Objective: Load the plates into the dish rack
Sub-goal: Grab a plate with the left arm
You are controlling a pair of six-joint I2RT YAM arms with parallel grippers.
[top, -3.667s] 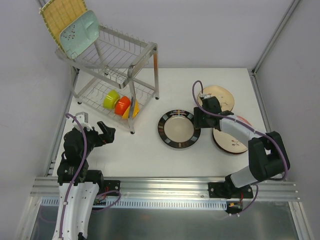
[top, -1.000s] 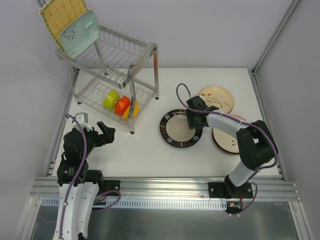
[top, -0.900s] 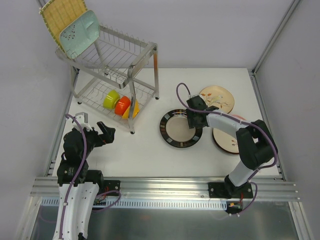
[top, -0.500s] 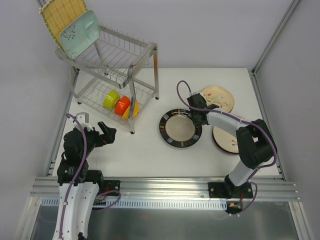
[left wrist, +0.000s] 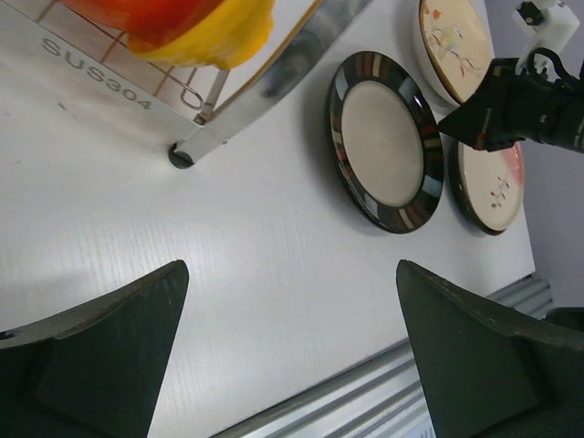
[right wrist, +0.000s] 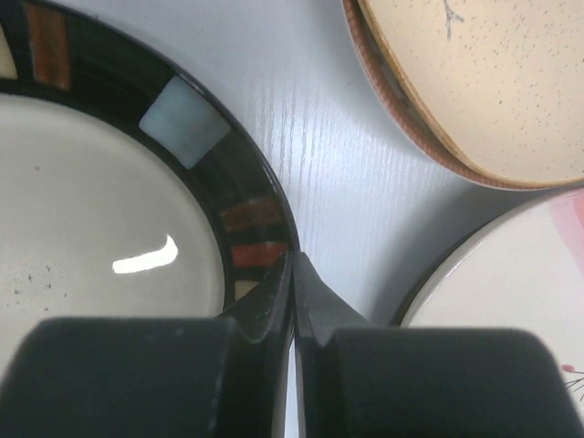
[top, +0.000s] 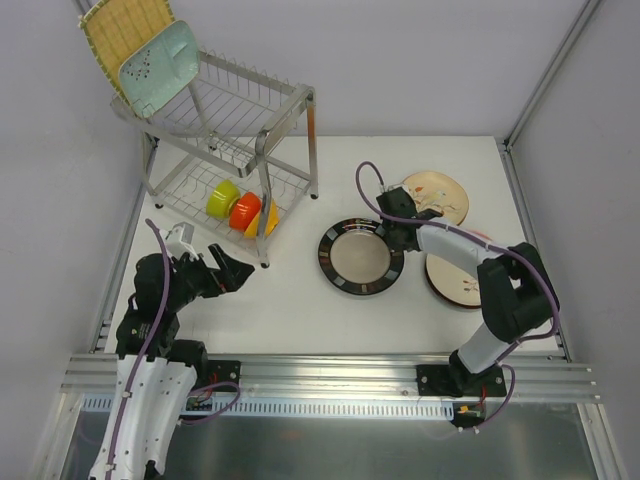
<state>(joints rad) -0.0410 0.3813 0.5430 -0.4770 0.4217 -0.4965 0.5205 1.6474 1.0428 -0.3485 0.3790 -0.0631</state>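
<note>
The round dark-rimmed cream plate (top: 360,257) (left wrist: 383,141) (right wrist: 109,237) lies flat at mid-table. My right gripper (top: 400,240) (right wrist: 294,260) is shut on its right rim, one finger over the rim and one outside it. A cream floral plate (top: 440,195) (right wrist: 484,82) and a pink-tinted plate (top: 460,282) (right wrist: 520,292) lie just right of it. The square yellow plate (top: 125,30) and the teal plate (top: 160,65) lean on the dish rack (top: 300,95) at the upper left. Near the rack's front leg, my left gripper (top: 235,268) (left wrist: 290,274) hangs open and empty above the table.
Green, orange and yellow bowls (top: 242,208) (left wrist: 182,23) sit on the rack's lower tier. The rack's front leg (left wrist: 265,100) stands between my left gripper and the plates. An aluminium rail (top: 330,375) runs along the near edge, and walls close in the left and right sides.
My right gripper has closed onto the dark-rimmed plate's right rim. My left arm has swung forward and right, toward the plates.
</note>
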